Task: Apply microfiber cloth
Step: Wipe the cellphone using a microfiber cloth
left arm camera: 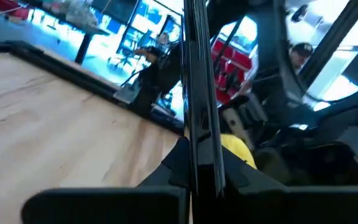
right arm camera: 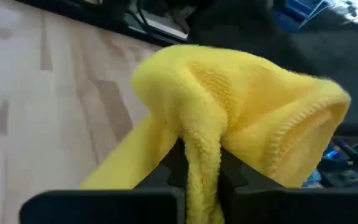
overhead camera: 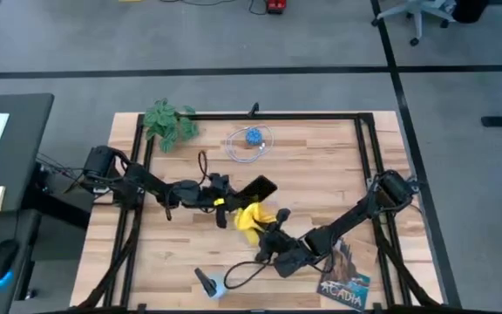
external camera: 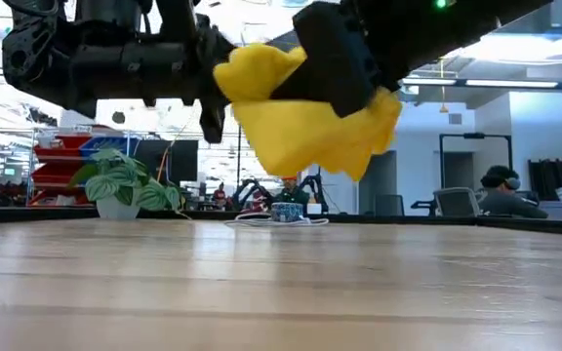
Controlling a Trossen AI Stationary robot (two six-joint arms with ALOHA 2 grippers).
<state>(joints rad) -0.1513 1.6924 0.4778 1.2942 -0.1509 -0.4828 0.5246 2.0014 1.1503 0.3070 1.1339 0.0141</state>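
Wooden table (overhead camera: 321, 183) below, both arms meeting mid-table. Black smartphone (overhead camera: 257, 187) pinched edge-on in left gripper (left arm camera: 201, 177) — lifted, likely presented for wiping. Microfiber cloth (external camera: 301, 112) bunched, clamped in right gripper (right arm camera: 197, 168), raised off wood just near of phone — apparently poised to rub screen.

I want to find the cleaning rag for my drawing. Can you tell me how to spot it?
Look at the middle of the wooden table, where the two dark robot arms meet. The cloth hangs there, pinched in the right gripper, off the wood. It is the only bright yellow, floppy thing; the phone beside it is black.
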